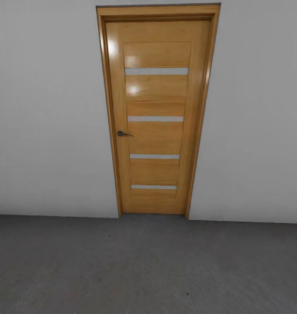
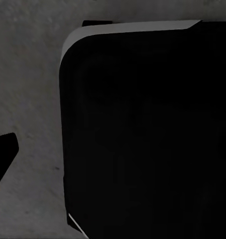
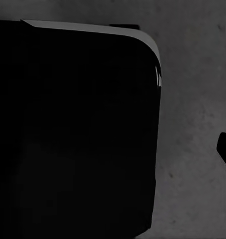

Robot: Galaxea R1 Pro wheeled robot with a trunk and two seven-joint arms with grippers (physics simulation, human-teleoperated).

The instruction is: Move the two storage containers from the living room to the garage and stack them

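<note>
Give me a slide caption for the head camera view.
Closed wooden door with four pale stripes and a dark handle, set in a plain white wall above the dark grey concrete floor.

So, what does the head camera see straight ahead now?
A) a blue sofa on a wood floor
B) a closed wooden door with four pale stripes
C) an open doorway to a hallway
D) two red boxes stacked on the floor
B: the wooden door is shut in its frame, four pale stripes across it, above the grey floor.

The wooden door (image 1: 155, 113) has the top of its frame just below the head view's upper edge. In both wrist views a big black rounded body (image 2: 147, 134) hides much of the concrete floor (image 2: 28, 74), and a dark tip (image 3: 225, 149) at the picture's edge is cut off, too little to identify.
</note>
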